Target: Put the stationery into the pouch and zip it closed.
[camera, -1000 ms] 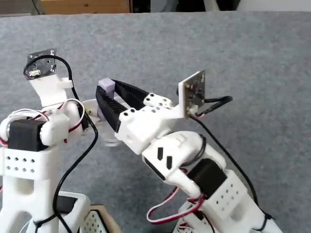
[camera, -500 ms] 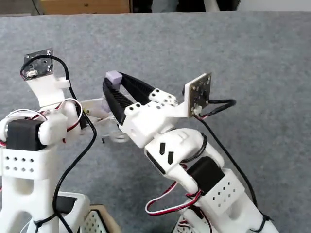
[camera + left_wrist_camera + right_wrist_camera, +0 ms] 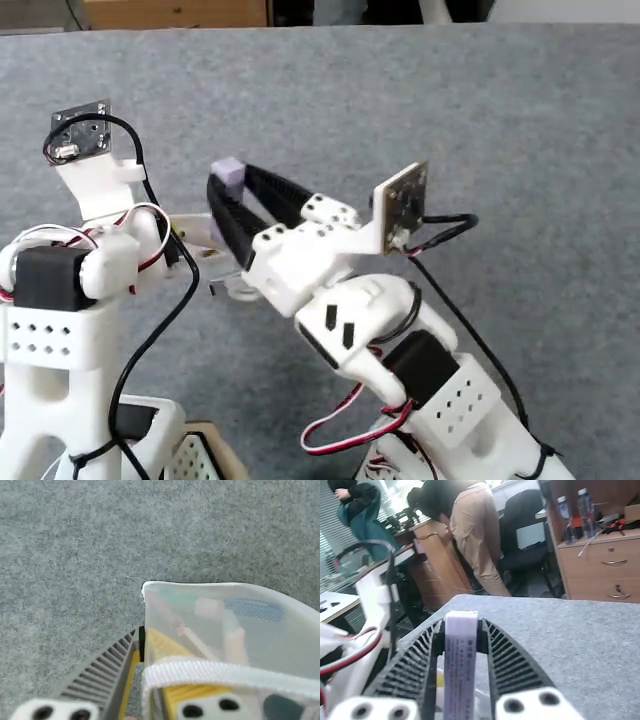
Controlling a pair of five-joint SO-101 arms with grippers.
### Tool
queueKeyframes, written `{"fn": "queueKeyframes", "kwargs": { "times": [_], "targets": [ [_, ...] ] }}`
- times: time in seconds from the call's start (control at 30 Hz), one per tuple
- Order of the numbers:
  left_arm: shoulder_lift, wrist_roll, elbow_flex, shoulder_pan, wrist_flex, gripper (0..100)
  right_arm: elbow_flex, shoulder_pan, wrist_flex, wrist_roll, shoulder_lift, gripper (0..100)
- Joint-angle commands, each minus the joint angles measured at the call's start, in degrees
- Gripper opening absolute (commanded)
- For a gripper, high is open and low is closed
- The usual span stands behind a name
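Desk: grey felt-covered desk under both arms.
Left arm: white left arm, at 8 o'clock in the high view, with its wrist turned toward the middle of the desk.
Left jaws: closed on the edge of the pouch. The grey ribbed finger lies against the pouch's corner.
Pouch: translucent white mesh pouch with a white woven zip band. In the high view it lies at 9 o'clock from centre, between the two arms and partly hidden under the right arm. Whether the zip is open or shut cannot be told.
Pouch contents: stationery shows through the mesh wall as a thin stick-like item, a teal shape and a blue-striped shape. All are too blurred to identify.
Right arm: white right arm, rising from 5 o'clock and pointing toward 10 o'clock.
Right jaws: black and ribbed, clamped on the lavender block at their tips.
Block: lavender block, rectangular and eraser-like, held upright between the tips. In the high view it is at 10 o'clock from centre, near the pouch at its 1 o'clock. Whether it is over the pouch's mouth cannot be told.
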Motion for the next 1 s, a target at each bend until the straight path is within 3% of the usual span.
{"fn": "queueKeyframes", "kwargs": {
  "times": [0.0, 0.3, 0.97],
  "targets": [
    [3.69, -0.26, 4.26, -1.63, -1.67, 3, 0.31, -2.20, -1.41, 0.97, -0.75, 1.2],
    [3.69, -0.26, 4.26, -0.31, -1.58, 3, -0.57, -5.27, -6.51, 8.88, -3.74, 1.2],
    [3.60, -2.81, 5.58, 0.22, -0.26, 3, -0.31, -2.99, -8.88, 9.05, -4.44, 1.2]
  ]
}}
